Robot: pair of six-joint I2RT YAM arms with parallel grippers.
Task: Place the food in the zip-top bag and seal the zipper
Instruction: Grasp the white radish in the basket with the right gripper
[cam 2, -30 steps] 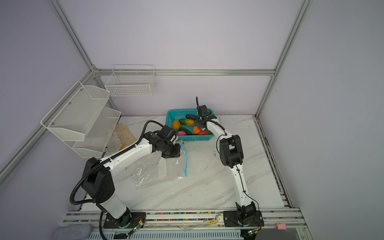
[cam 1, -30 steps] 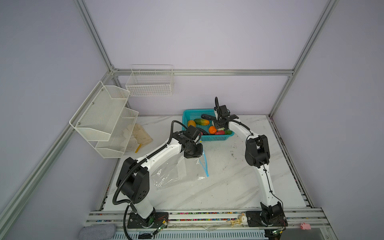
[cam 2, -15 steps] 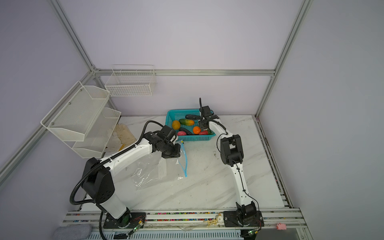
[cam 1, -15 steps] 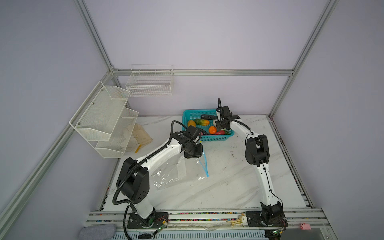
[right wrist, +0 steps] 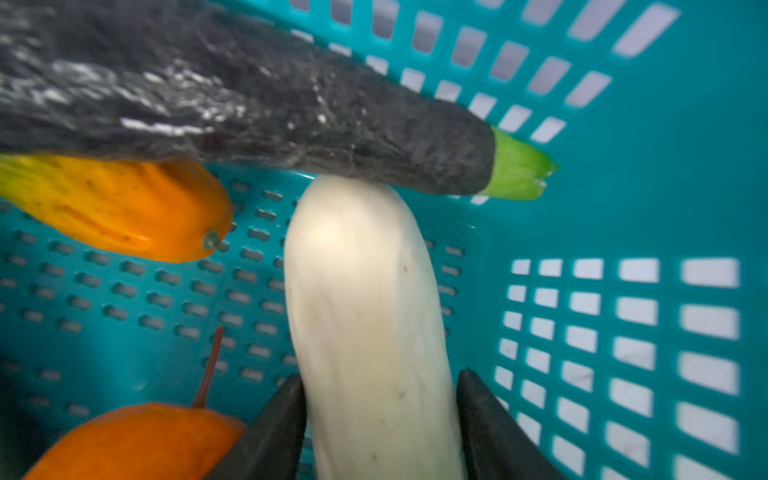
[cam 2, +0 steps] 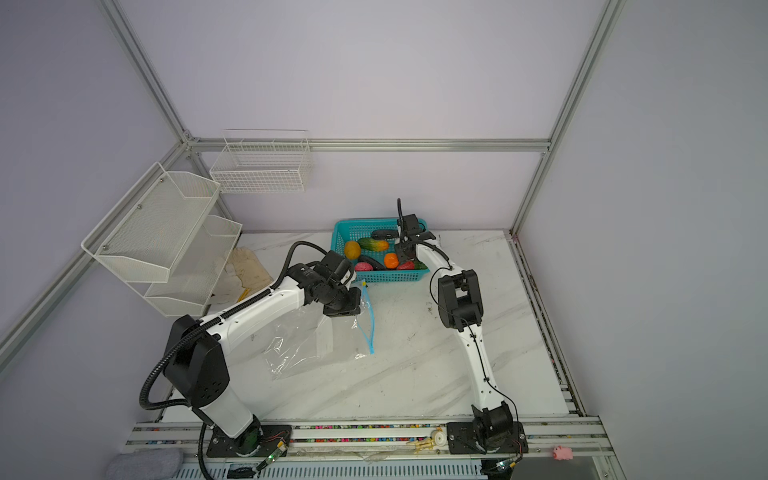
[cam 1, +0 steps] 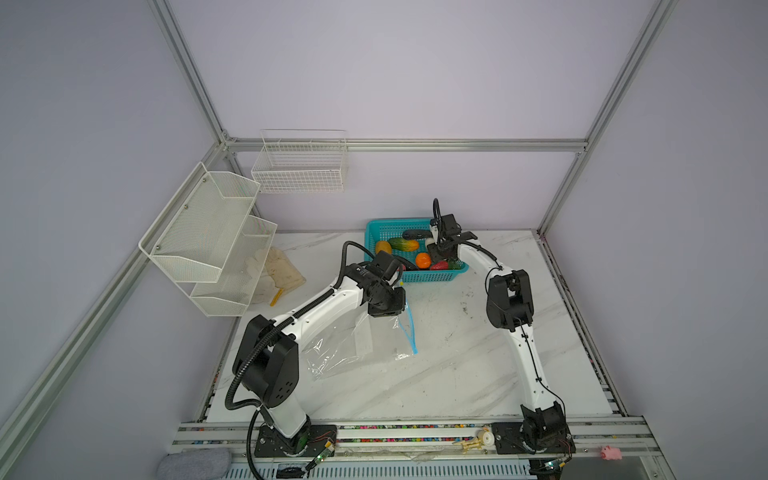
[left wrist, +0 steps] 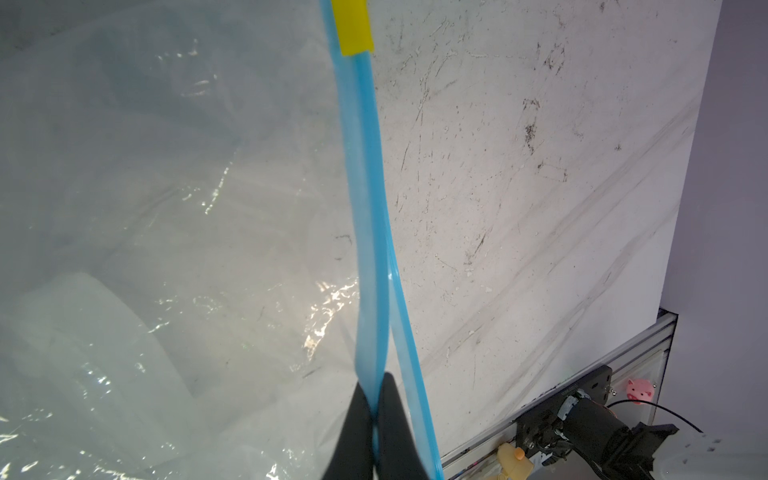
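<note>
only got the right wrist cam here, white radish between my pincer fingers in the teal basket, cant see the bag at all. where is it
Observer: The zip-top bag lies on the marble table, between the teal basket and the left arm's base.
Operator: is anything holding it
Observer: Yes, the left pincer is shut on one lip of the blue zipper, holding that edge up off the table.
Operator: mouth open or closed
Observer: Barely open: beside the left pincer the two blue lips part into a narrow gap, then run together as far as the yellow slider tab.
</note>
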